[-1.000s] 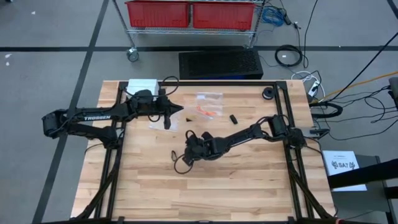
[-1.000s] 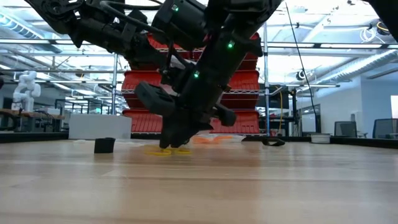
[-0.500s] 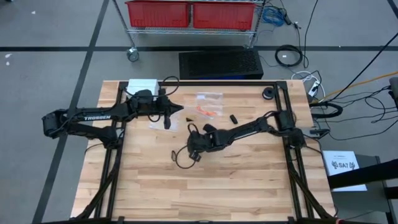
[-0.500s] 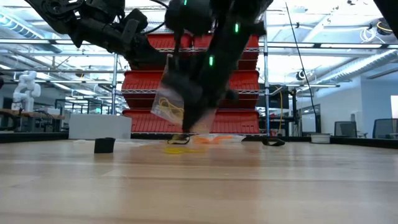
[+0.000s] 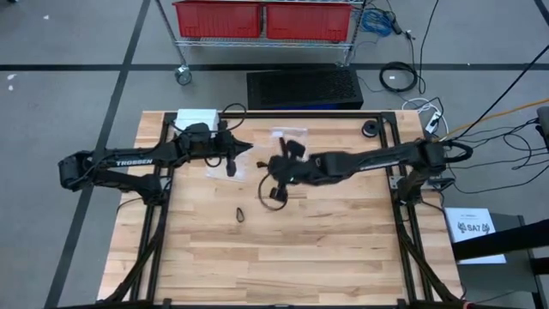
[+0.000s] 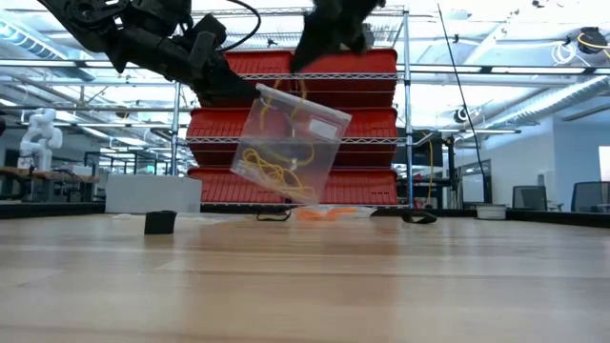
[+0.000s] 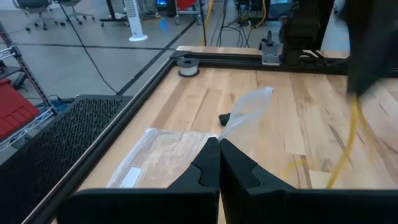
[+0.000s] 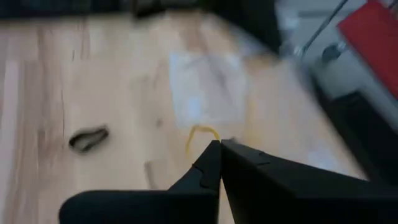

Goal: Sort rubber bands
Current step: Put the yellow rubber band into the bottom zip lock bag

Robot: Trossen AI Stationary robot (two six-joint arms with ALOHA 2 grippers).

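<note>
Tan-yellow rubber bands [image 6: 272, 171] hang in the air under my right gripper [image 6: 319, 52], which is shut and sits over the table's far middle [image 5: 279, 167]. A black band [image 5: 240, 215] lies alone on the wood, also visible in the right wrist view [image 8: 89, 138]. Orange-red bands [image 6: 324, 212] lie on the table behind it. My left gripper [image 5: 230, 167] is shut, above the far left part of the table, with a clear bag [image 7: 161, 155] at its fingertips. A second clear bag [image 5: 289, 134] lies flat near the far edge. My right gripper holds the yellow bands from above. A yellow band [image 8: 202, 130] shows right at the fingertips. The bands hang clear of the table. My left gripper pinches its clear bag between its shut fingers. A twisted piece of plastic [image 7: 249, 106] sticks out past the fingertips, and the other bag lies flat on the table beyond them.
A small black block [image 6: 160, 222] and a black ring [image 5: 369, 129] sit on the far part of the table, and a white box [image 5: 197, 118] at its far left corner. Black frame rails [image 5: 390, 215] run along both sides. Bare wood [image 5: 326, 249] fills the near half.
My right gripper has risen from the table's middle and moved toward the far edge, and is now shut. The yellow bands came up with it, from the wood to hanging clear. The black band stayed on the table.
</note>
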